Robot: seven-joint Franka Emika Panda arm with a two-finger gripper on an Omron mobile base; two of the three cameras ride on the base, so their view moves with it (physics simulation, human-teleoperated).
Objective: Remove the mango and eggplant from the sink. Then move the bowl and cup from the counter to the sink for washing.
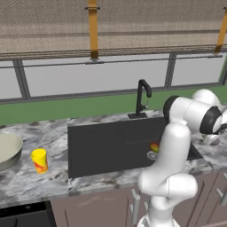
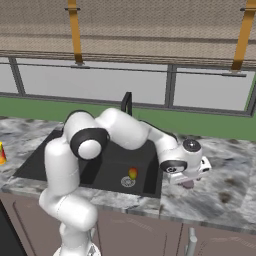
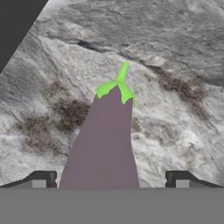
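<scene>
The pale purple eggplant (image 3: 105, 144) with its green stem cap lies on the marbled counter (image 3: 175, 52) right of the sink (image 2: 60, 155). My gripper (image 3: 111, 179) hangs low over it, open, with a finger on each side and a gap to both. In the right base view the gripper (image 2: 188, 179) sits just above the eggplant (image 2: 188, 184). The red and yellow mango (image 1: 154, 146) rests in the dark sink (image 1: 102, 146) beside the round drain; the mango (image 2: 133, 173) shows there too. The beige bowl (image 1: 6, 150) and the yellow cup (image 1: 39, 160) stand on the counter (image 1: 44, 133) left of the sink.
A black curved faucet (image 1: 142, 99) rises behind the sink. My white arm reaches across the sink's right half. Windows and a green strip run along the back wall. Cabinet doors with handles sit below the counter's front edge.
</scene>
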